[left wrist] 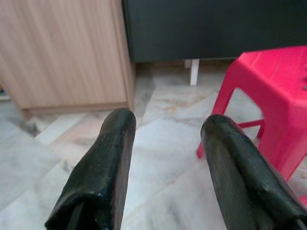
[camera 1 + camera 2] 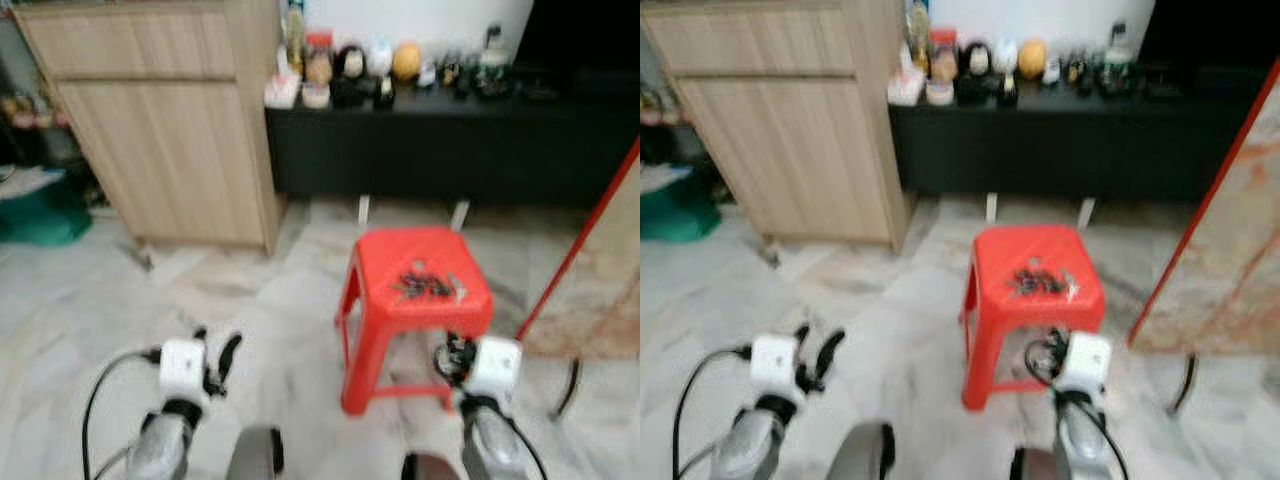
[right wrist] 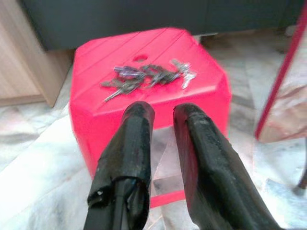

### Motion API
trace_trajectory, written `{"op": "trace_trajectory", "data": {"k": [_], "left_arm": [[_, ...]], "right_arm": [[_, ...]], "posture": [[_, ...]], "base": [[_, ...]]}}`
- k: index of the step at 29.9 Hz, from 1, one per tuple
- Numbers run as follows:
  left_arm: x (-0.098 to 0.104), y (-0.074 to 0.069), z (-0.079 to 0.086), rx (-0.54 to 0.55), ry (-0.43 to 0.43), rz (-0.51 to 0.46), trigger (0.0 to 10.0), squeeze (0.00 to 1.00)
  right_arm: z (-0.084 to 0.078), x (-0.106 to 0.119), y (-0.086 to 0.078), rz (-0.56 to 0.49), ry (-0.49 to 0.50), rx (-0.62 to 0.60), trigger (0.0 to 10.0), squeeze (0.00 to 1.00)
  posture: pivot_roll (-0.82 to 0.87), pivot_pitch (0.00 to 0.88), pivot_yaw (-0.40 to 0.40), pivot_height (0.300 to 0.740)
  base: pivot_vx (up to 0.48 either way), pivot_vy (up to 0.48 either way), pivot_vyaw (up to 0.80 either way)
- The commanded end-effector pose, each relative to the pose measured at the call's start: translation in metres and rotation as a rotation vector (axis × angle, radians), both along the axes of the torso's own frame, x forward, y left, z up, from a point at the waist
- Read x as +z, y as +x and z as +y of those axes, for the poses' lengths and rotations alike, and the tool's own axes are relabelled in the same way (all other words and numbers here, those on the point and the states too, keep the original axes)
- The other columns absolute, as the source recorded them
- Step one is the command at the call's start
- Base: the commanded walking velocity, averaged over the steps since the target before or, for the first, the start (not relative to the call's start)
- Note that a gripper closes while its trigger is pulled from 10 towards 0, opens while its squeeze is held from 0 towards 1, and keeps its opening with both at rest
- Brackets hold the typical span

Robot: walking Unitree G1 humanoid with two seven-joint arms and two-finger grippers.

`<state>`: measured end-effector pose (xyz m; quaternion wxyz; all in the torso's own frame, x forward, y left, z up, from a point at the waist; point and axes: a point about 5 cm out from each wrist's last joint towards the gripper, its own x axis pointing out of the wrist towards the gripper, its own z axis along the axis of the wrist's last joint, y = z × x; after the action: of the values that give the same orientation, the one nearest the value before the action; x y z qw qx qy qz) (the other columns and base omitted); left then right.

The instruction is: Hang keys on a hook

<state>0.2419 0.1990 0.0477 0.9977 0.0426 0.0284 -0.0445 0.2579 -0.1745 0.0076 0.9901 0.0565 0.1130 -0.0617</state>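
Both eye views look forward and down from the robot's head at a red plastic stool (image 2: pixel 418 290) standing a short way ahead on the marble floor (image 2: pixel 250 320), with the black cabinet (image 2: pixel 450 150) beyond the stool; the right eye sits slightly to the side, so the stool falls further left in its picture. The left wrist view looks low along its claw (image 1: pixel 168 143), past the stool's side toward the wooden cupboard (image 1: pixel 62 52). The right wrist view faces the stool top from close, sharing the keys (image 3: pixel 148 76) with both eye views.
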Motion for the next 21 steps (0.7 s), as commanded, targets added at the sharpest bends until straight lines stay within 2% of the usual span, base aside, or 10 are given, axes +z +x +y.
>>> {"op": "trace_trajectory", "data": {"k": [1, 21], "left_arm": [[0.0031, 0.0033, -0.0047, -0.017, 0.0, -0.008, 10.0, 0.0], [0.0046, 0.0055, -0.0033, -0.016, 0.008, -0.011, 10.0, 0.0]], "right_arm": [[-0.0051, 0.0027, 0.0023, -0.011, -0.006, -0.007, 10.0, 0.0], [-0.0047, -0.0033, 0.0049, 0.013, -0.015, 0.015, 10.0, 0.0]], "posture": [[0.05, 0.0, -0.021, 0.612], [0.05, 0.0, -0.017, 0.612]], "base": [[0.315, 0.0, 0.0], [0.341, 0.0, 0.0]]}}
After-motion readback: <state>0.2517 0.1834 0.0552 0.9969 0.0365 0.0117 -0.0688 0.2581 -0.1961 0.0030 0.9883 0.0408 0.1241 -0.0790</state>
